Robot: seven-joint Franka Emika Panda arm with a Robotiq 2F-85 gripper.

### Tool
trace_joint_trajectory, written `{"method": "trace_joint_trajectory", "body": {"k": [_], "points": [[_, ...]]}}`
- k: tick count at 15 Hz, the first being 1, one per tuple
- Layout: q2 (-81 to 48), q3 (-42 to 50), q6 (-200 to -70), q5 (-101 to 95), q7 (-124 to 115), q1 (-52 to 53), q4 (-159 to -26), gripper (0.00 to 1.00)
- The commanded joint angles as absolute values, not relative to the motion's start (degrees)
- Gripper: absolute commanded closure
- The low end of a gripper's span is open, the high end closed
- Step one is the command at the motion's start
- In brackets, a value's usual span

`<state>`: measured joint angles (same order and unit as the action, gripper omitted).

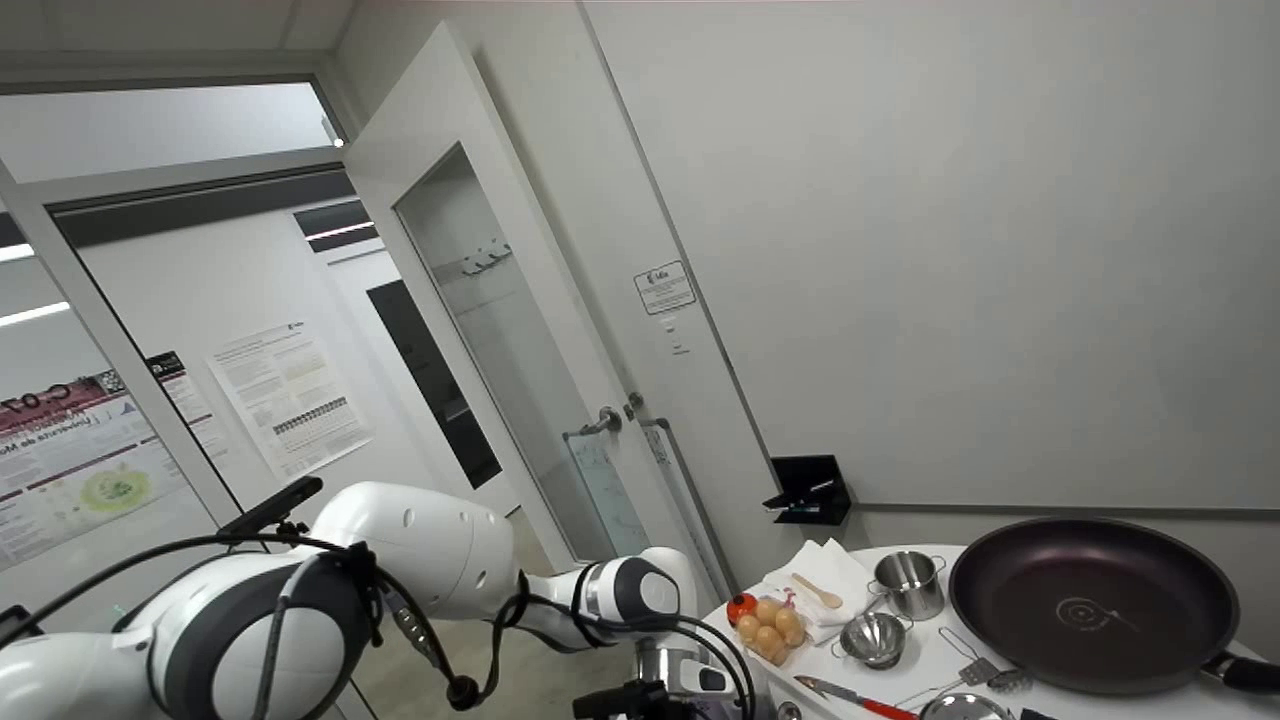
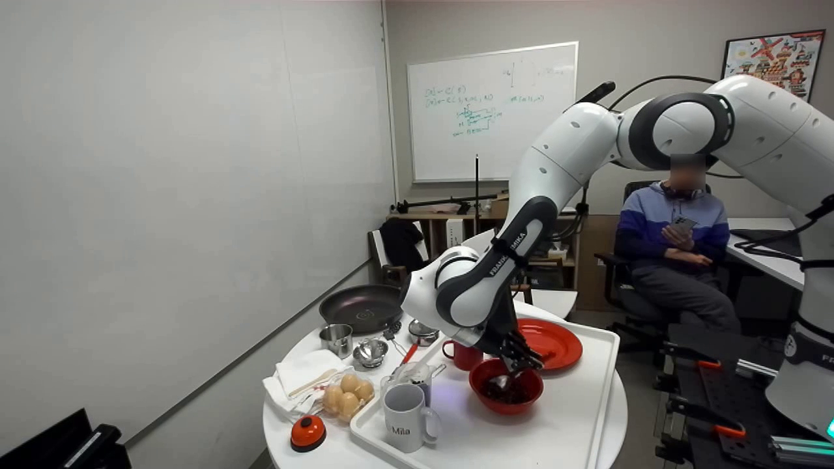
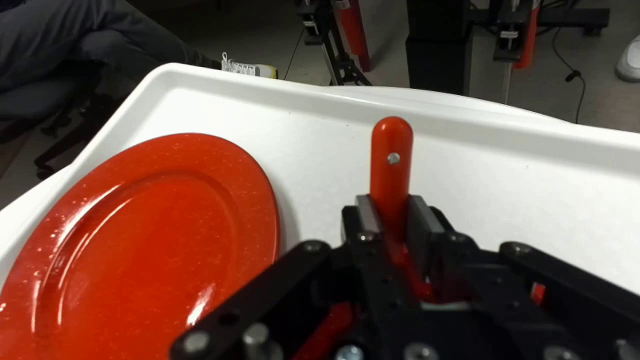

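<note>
While its jaws stand almost together, the gripper (image 3: 392, 212) holds between them a red-handled utensil (image 3: 392, 155), whose rounded handle end sticks out past them. In an exterior view, a metal head (image 2: 500, 382), which appears to belong to this utensil, is inside the red bowl (image 2: 510, 408), together with some dark contents (image 2: 515, 393). The bowl stands on the white tray (image 2: 567, 417), just beside the red mug (image 2: 466, 357). The red plate (image 3: 165, 240) lies on the same tray, near the gripper.
</note>
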<state>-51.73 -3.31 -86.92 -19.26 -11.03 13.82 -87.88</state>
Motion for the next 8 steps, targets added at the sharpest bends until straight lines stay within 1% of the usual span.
{"method": "trace_joint_trajectory", "body": {"k": [1,5,8], "points": [[-48.8,-2.2,-88.6,-18.7,-14.5,14.6,-91.2,0.95],[-47.4,-1.5,-89.0,-19.5,-17.7,15.5,-92.9,0.95],[-46.6,0.4,-87.9,-22.3,-23.9,18.1,-94.1,0.95]]}}
